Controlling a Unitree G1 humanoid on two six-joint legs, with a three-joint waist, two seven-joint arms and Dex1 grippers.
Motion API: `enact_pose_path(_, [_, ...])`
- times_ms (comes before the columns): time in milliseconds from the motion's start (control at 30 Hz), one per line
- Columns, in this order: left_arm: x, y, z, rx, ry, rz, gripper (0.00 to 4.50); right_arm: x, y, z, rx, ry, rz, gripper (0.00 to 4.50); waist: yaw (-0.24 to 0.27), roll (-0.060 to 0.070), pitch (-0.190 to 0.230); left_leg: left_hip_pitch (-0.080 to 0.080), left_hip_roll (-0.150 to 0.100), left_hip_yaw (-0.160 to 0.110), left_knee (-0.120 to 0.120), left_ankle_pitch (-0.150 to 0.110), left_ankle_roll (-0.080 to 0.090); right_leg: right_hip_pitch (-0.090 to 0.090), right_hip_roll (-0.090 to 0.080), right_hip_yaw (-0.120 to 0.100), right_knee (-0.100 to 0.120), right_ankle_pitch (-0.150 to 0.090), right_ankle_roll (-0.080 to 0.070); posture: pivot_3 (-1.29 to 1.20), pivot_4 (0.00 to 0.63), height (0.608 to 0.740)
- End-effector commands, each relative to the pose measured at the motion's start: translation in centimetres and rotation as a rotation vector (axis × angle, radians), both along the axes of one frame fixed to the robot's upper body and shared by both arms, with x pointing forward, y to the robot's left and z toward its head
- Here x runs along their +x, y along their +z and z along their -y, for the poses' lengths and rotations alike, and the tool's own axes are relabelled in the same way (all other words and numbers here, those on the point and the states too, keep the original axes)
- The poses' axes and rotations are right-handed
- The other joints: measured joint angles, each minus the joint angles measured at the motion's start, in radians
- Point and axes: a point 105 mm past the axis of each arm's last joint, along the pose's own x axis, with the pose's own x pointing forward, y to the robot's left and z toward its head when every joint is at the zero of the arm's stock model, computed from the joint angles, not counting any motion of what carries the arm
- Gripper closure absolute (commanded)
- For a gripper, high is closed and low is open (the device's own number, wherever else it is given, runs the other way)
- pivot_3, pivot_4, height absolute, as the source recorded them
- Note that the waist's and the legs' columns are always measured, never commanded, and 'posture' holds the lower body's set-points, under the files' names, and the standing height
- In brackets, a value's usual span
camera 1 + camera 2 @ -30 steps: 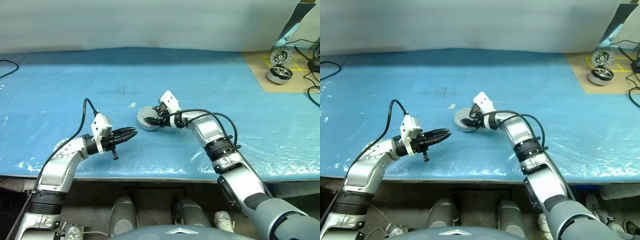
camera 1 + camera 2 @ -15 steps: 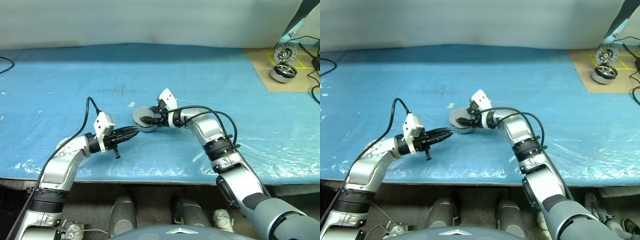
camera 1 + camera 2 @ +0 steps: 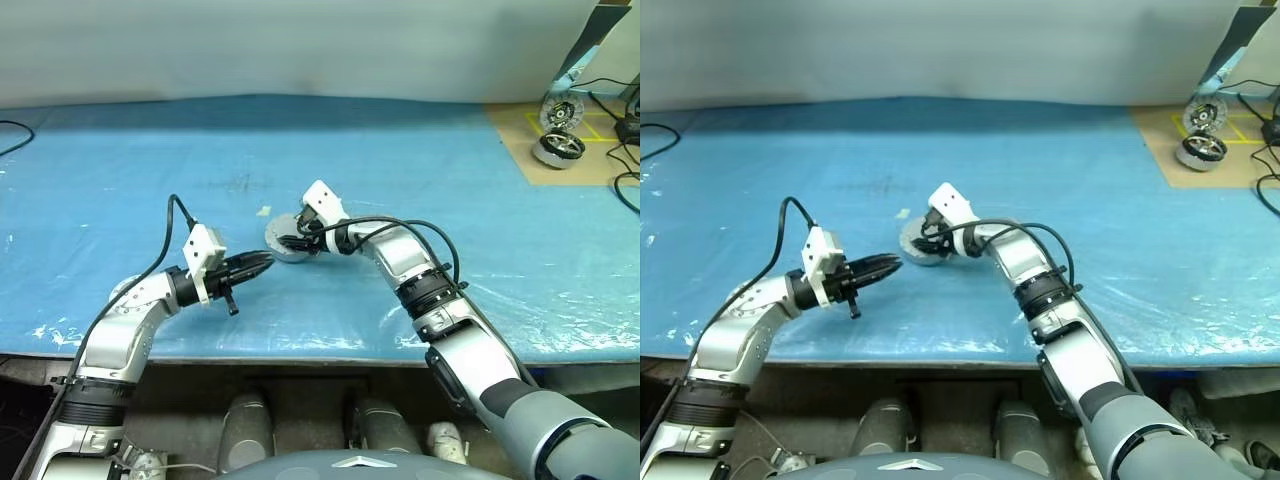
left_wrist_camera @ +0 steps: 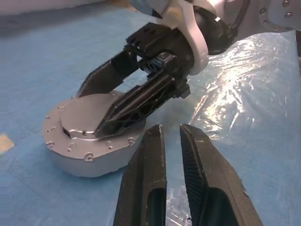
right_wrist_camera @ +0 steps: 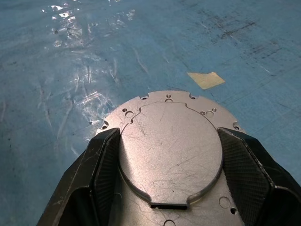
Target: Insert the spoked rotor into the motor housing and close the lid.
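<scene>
I see the table (image 3: 120, 170) under wrinkled blue sheeting, pale wall behind. Lid (image 5: 171, 150) lies closed on motor housing (image 4: 89, 157) mid-table; right end effector (image 5: 171, 188) spread astride it, left end effector (image 4: 171, 155) clenched, empty, just beside.

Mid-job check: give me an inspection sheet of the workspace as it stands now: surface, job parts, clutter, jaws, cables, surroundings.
Surface: blue sheet over the table, wrinkled and glossy near the front edge.
Job's things: motor housing is held just above the sheet with the lid closed on top, plain grey face up. The rotor cannot be seen.
Clutter: small scrap of tape beside the housing.
Grippers: right gripper has its jaws spread, fingers gripping the housing from either side. Left gripper hovers beside the housing, jaws nearly together, holding nothing.
Cables: black cable loops over the left wrist; more cables at the right edge.
Surroundings: brown board at the far right with a second motor; pale wall behind.
</scene>
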Motion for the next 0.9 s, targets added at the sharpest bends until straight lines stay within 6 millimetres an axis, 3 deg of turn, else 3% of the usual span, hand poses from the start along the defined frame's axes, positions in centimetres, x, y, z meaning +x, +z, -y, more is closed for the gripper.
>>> enact_pose_path(33, [0.9,1.3,-0.9,-0.008,0.047,0.064,3.92,-0.8,-7.1,4.3,-0.246,-0.102,-0.129,1.59,0.003,0.001,-0.001,0.003,-0.001,0.000,-0.002,0.000,0.000,0.002,-0.001,0.000,-0.001,-0.002,0.004,0.00,0.150,0.740])
enact_pose_path(133, [1.1,1.4,-1.2,-0.004,0.059,0.070,3.92,-1.0,-7.4,5.3,-0.240,-0.102,-0.150,1.59,0.009,0.002,-0.002,0.011,-0.006,0.000,-0.008,0.000,0.001,0.002,-0.004,0.003,-0.002,-0.003,0.005,0.00,0.150,0.740])
enact_pose_path(400, [2.2,1.9,-1.7,-0.025,0.106,0.096,3.92,-1.3,-6.9,7.8,-0.223,-0.106,-0.165,1.59,0.048,0.005,-0.008,0.007,-0.008,0.000,-0.009,0.000,0.001,0.005,-0.005,0.004,-0.005,0.000,0.000,0.00,0.150,0.740])
enact_pose_path(767, [2.4,1.7,-0.9,-0.024,0.075,0.091,3.92,-4.6,-5.9,8.5,-0.179,0.055,-0.192,1.59,0.056,-0.002,-0.013,-0.010,-0.008,-0.001,-0.010,0.002,-0.003,0.001,-0.004,0.000,-0.016,0.003,0.007,0.00,0.150,0.740])
enact_pose_path(900, [2.5,1.1,0.6,-0.011,0.034,0.071,3.92,-4.8,-5.9,8.7,-0.171,0.061,-0.195,1.59,0.053,-0.002,-0.014,-0.009,-0.007,-0.001,-0.011,0.002,-0.003,0.001,-0.003,-0.002,-0.016,0.003,0.007,0.00,0.150,0.740])
